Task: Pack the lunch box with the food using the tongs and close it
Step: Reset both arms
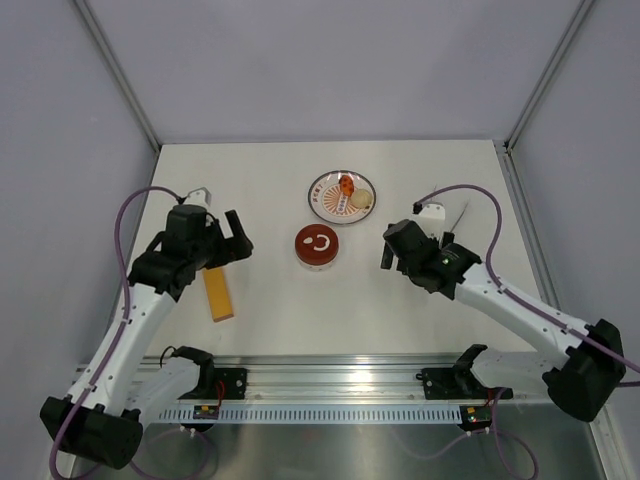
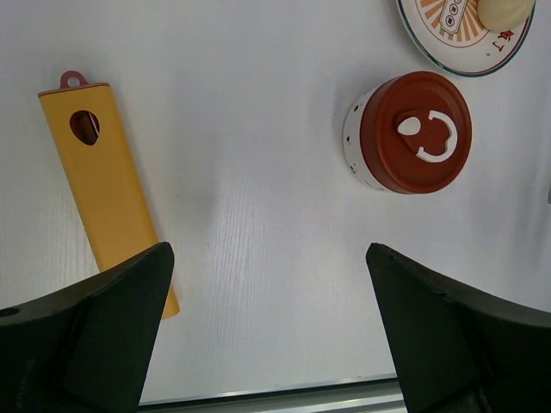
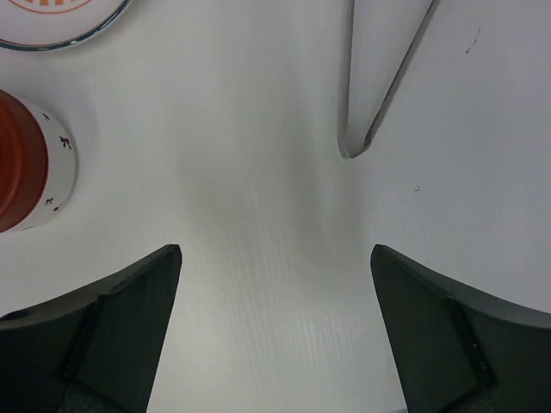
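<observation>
While left tool (image 2: 269, 258) and right tool (image 3: 275, 254) gape empty, one lidded tin (image 1: 318, 248), two food pieces (image 1: 346, 187) show; tongs (image 3: 398, 79) cropped.

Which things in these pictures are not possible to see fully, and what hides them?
- Inside of the lunch box: in every view the red lid covers it.
- Tongs: in the right wrist view the top edge cuts off both thin arms; in the top view the right arm hides most of them.
- Food on the plate: two pieces show in the top view; the left wrist view cuts the plate off.
</observation>
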